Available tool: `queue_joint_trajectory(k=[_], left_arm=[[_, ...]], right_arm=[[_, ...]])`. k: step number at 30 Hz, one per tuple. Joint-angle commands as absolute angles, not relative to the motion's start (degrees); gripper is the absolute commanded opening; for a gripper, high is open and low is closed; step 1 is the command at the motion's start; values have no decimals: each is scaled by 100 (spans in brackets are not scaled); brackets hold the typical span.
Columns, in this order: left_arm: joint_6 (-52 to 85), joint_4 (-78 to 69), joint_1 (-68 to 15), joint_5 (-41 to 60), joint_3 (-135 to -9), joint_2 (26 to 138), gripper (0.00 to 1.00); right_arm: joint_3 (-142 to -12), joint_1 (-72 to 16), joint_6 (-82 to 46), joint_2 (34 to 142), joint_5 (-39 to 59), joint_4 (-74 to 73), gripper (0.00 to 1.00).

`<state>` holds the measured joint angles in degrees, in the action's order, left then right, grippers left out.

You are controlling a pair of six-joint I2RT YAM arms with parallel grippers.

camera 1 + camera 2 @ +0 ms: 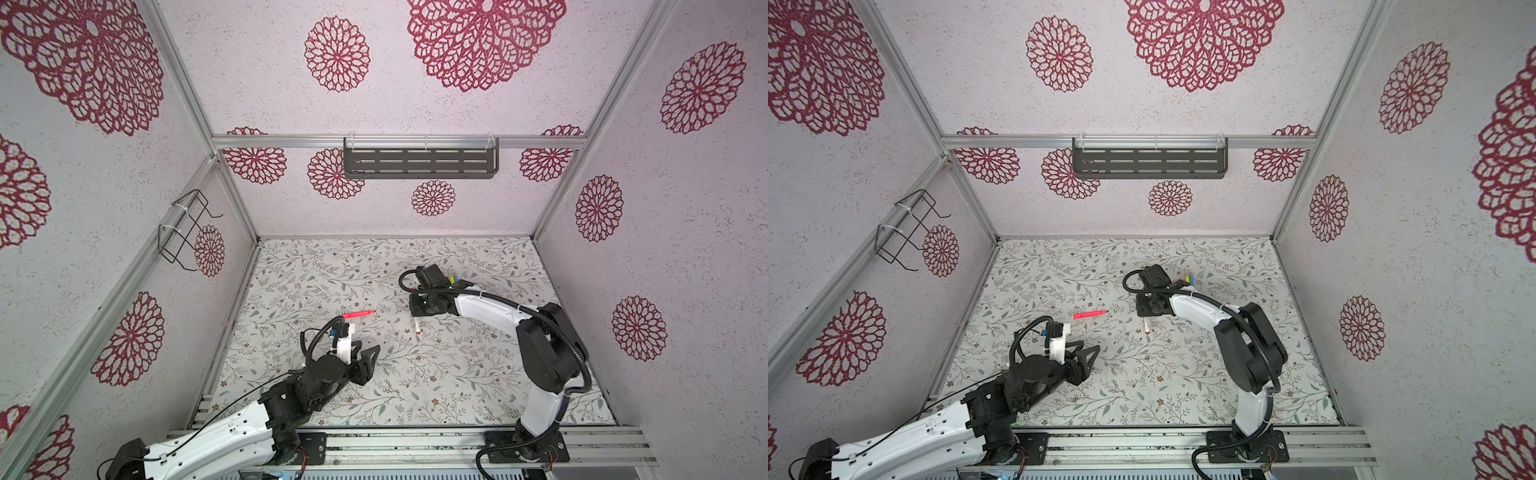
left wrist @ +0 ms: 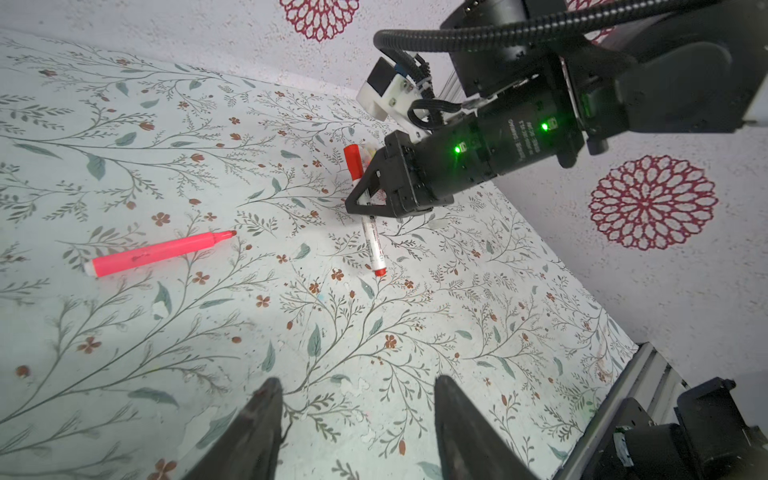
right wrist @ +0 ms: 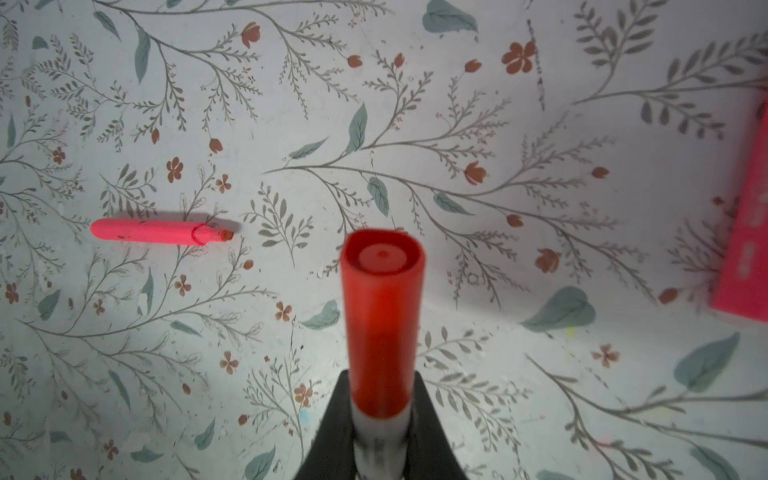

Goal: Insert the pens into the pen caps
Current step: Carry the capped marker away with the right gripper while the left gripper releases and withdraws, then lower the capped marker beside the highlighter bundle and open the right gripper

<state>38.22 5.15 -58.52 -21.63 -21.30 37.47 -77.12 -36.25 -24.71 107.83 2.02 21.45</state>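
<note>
On the floral tabletop (image 2: 415, 316) an uncapped pink marker (image 2: 160, 253) lies crosswise just beyond the parted left gripper (image 2: 357, 380); the right gripper (image 3: 380, 386) clamps a red-capped white pen (image 3: 382, 311).

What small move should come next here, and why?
Probably move the left gripper toward the pink pen: its jaws stand open and empty, the pen lies uncapped, and the right gripper is shut on the white marker, already red-capped.

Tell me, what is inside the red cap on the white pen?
The white pen pokes into the red cap. Its tip is covered by the cap, so it cannot be seen.
</note>
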Motion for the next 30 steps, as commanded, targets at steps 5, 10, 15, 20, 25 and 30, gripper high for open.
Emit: queue_joint_trajectory(k=[5, 10, 15, 20, 25, 30], left_arm=[[4017, 968, -5863, -2416, -1919, 3023, 60], [4011, 1136, -5864, -2521, -1873, 2813, 61], [3983, 1176, -5869, -2567, -1892, 2820, 61], [3947, 1103, -5864, -2608, -1915, 2980, 61], [3953, 1098, -5867, -2552, -2007, 3148, 61], [3987, 1006, -5858, -2535, -1923, 3145, 61]], right_arm=[[-8731, -3465, -2128, 11477, 42, 3006, 0], [-8900, -3307, -2061, 11700, -63, 3116, 0], [-9005, -3112, -1959, 11851, -117, 3225, 0], [-9095, -2991, -1846, 11907, -258, 3355, 0], [-9114, -2886, -1750, 11892, -478, 3462, 0], [-9057, -2787, -1714, 11878, -547, 3443, 0]])
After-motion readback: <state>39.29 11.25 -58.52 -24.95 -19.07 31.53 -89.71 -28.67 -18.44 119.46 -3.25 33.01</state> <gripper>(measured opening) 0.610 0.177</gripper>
